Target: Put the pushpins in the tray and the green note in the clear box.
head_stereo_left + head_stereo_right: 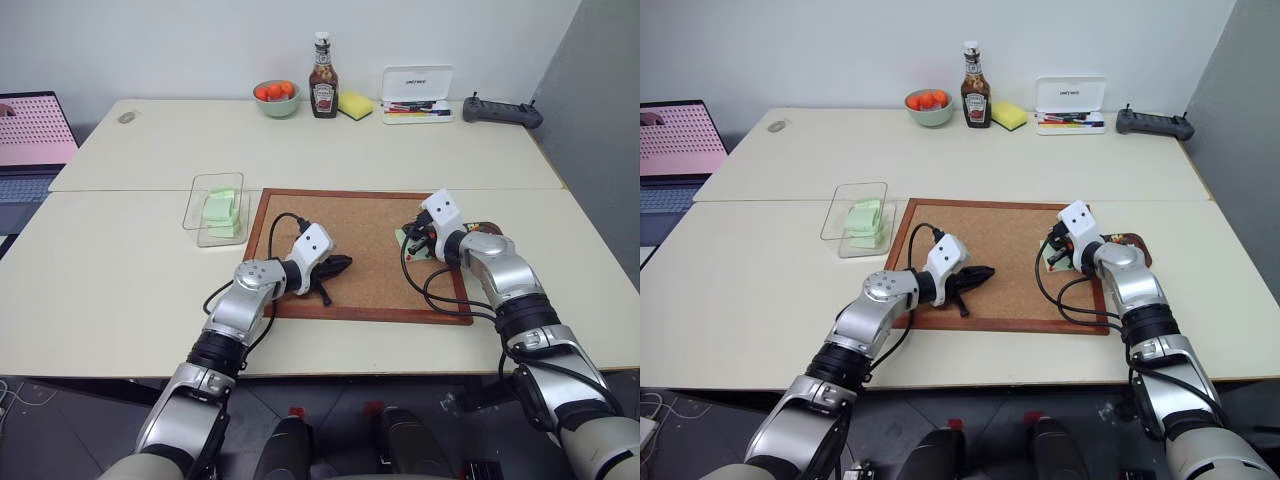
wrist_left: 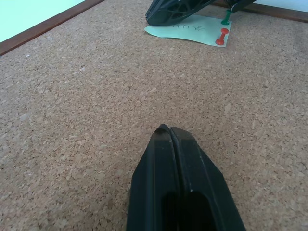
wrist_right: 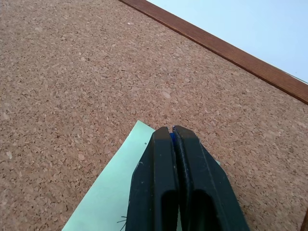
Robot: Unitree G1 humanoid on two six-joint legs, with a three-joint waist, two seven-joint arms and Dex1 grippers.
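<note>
Clear box (image 1: 213, 205): left of the cork board (image 1: 360, 250), green pads inside. Left claw (image 1: 335, 266): closed, empty, over bare cork. Green note (image 2: 192, 30): on the board's right part, a red pin (image 2: 222, 36) and a green pin (image 2: 225, 20) at one edge. Right claw (image 3: 171, 134): closed over the note, a blue speck between the tips. Brown tray (image 1: 1130, 242): just right of the board.

A speckled tan cork board (image 1: 365, 245) is framed in red-brown wood, a pale green note (image 2: 195, 30) with dark handwriting is marked by red and green pushpins (image 2: 222, 35), and black fingers (image 2: 180, 187) are seen.
</note>
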